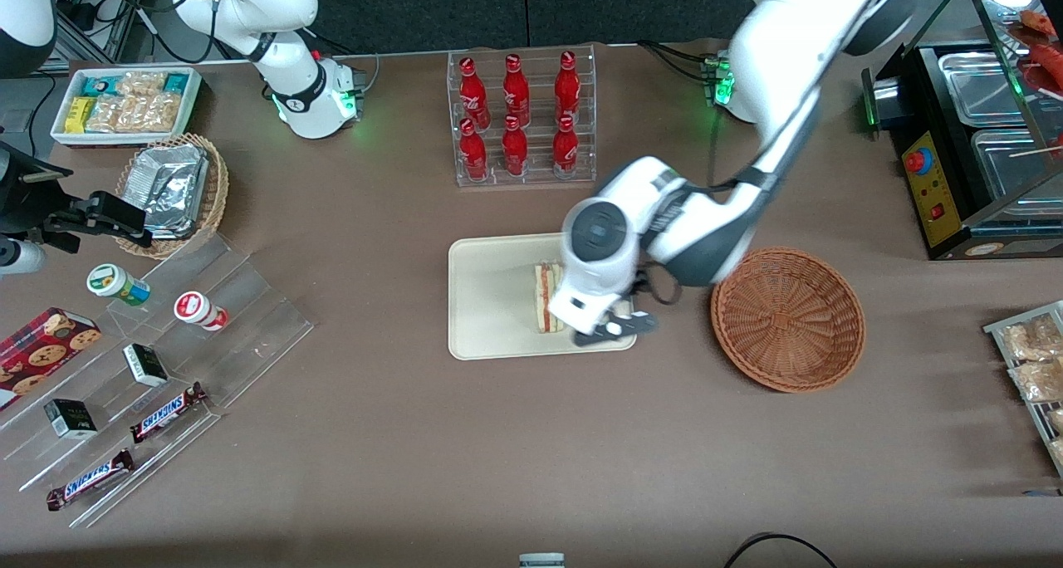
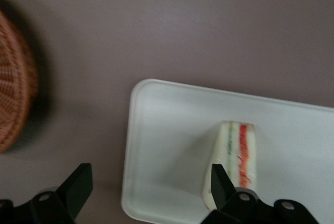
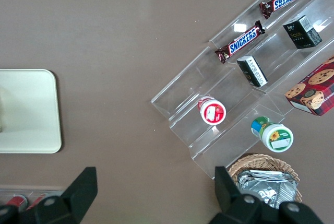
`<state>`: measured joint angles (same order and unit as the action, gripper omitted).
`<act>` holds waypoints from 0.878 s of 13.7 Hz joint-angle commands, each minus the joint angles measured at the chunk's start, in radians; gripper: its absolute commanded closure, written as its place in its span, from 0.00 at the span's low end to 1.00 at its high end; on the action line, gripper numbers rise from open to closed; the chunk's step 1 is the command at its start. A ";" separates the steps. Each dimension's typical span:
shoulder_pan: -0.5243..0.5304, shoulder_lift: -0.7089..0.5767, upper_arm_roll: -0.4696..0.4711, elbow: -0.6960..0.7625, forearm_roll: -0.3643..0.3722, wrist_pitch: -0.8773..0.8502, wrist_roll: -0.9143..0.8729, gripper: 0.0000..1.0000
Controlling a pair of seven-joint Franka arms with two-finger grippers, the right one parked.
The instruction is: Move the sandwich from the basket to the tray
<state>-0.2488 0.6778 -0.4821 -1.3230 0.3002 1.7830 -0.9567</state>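
The sandwich [image 1: 546, 298] [image 2: 237, 156], a pale wedge with red and green filling, lies on the cream tray [image 1: 490, 302] [image 2: 172, 130]. The round reddish-brown wicker basket [image 1: 787, 319] [image 2: 15, 104] stands beside the tray toward the working arm's end, with nothing in it. My left gripper [image 1: 613, 327] [image 2: 150, 186] hovers well above the tray's edge nearest the basket. It is open, with only the tray's corner between its fingers. One finger [image 2: 222, 185] is well above the level of the sandwich, which lies outside the gap. The arm hides part of the sandwich in the front view.
A clear rack of red bottles [image 1: 521, 115] stands farther from the front camera than the tray. A stepped acrylic shelf [image 1: 166, 360] of snacks, a tan foil-packet basket [image 1: 174, 190] and a white snack bin [image 1: 124, 103] lie toward the parked arm's end. A food warmer [image 1: 980, 136] stands at the working arm's end.
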 commanded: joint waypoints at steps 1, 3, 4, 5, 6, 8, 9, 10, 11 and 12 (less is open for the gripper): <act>0.074 -0.053 -0.004 -0.027 -0.058 -0.052 0.087 0.00; 0.138 -0.081 -0.004 -0.030 -0.059 -0.120 0.145 0.00; 0.160 -0.093 -0.003 -0.030 -0.058 -0.141 0.153 0.00; 0.184 -0.098 -0.003 -0.030 -0.055 -0.158 0.167 0.00; 0.209 -0.109 -0.001 -0.030 -0.055 -0.169 0.203 0.00; 0.272 -0.136 -0.001 -0.041 -0.058 -0.201 0.300 0.00; 0.293 -0.164 -0.001 -0.056 -0.061 -0.208 0.349 0.00; 0.312 -0.185 0.003 -0.068 -0.072 -0.209 0.384 0.00; 0.330 -0.207 0.008 -0.079 -0.084 -0.211 0.409 0.00; 0.338 -0.236 0.038 -0.102 -0.090 -0.211 0.446 0.00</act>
<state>0.0668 0.5308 -0.4745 -1.3455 0.2400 1.5746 -0.5733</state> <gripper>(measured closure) 0.000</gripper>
